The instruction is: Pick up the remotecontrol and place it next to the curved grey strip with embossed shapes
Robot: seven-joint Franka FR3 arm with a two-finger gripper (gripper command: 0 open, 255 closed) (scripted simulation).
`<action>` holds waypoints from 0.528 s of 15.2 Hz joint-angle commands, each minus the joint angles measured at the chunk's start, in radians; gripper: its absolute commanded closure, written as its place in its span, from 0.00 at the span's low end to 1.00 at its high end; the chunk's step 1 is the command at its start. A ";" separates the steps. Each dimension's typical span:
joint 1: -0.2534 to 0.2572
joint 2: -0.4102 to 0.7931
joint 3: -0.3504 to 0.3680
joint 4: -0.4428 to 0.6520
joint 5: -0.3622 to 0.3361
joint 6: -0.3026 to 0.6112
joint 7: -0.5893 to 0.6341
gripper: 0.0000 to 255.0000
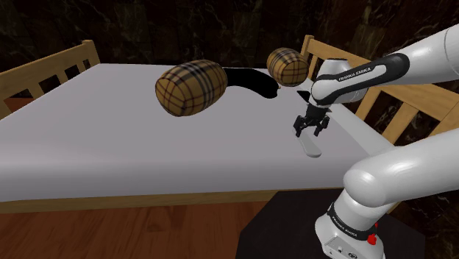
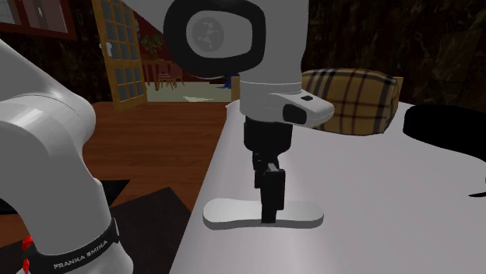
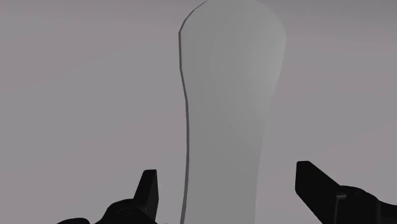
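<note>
The remote control is a plain pale grey, elongated slab lying flat on the grey bed, near the edge closest to the arm. My gripper hangs straight over it, open. In the wrist view the remote control runs lengthwise between the two fingers, which stand apart on either side of it without touching; the gripper is centred over its middle. In the second exterior view the fingertips reach down close to the remote control. A black curved strip lies farther back on the bed.
Two plaid barrel-shaped cushions sit on the bed on either side of the black strip. A wooden headboard and footboard stand at the bed's sides. The bed edge runs just beside the remote, above the dark stand.
</note>
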State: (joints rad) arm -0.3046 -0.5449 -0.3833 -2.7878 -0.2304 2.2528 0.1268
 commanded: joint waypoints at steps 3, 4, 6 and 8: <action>0.003 0.044 -0.013 -0.024 -0.002 0.069 -0.002 0.00; 0.003 0.044 -0.013 -0.024 -0.003 0.069 -0.002 0.00; 0.003 0.044 -0.013 -0.024 -0.002 0.069 -0.002 0.00; 0.003 0.044 -0.013 -0.024 -0.002 0.069 -0.002 0.00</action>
State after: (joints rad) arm -0.3011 -0.5010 -0.3963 -2.8118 -0.2327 2.3215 0.1248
